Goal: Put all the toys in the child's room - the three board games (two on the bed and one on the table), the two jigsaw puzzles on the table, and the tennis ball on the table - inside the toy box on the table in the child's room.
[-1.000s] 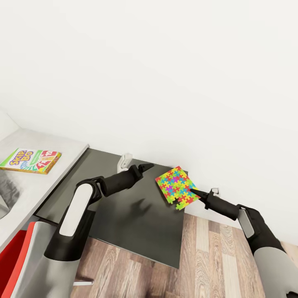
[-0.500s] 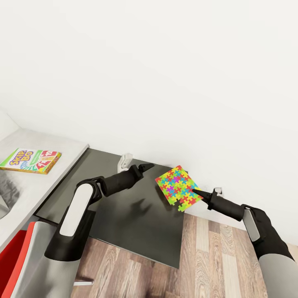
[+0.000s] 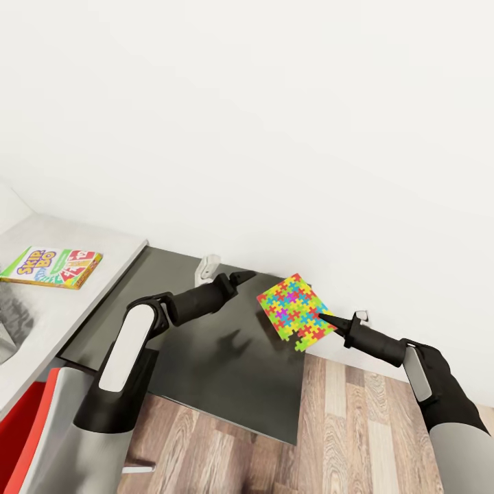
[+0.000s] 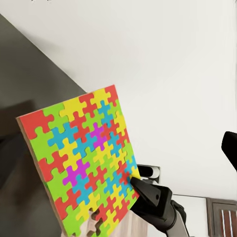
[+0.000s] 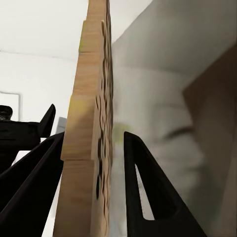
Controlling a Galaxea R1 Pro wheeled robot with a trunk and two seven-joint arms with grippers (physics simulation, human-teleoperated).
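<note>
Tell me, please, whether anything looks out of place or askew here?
Yes: the jigsaw puzzle is not lying flat. It is tilted up over the dark desk wing's corner, pinched at its edge by the right gripper, and a piece is missing near its lower edge.

A simulated room in a home, most likely a child's bedroom or playroom, with plain white walls and a wood-plank floor in mixed brown tones. An L-shaped desk stands against the wall, with one light grey wing and one dark grey wing. Toys mark it as a child's space: a flat green-edged card game box with bright cartoon lettering lies on the light wing, and a thin square jigsaw puzzle of red, yellow, green and blue interlocking pieces sits above the dark wing's far corner.
</note>
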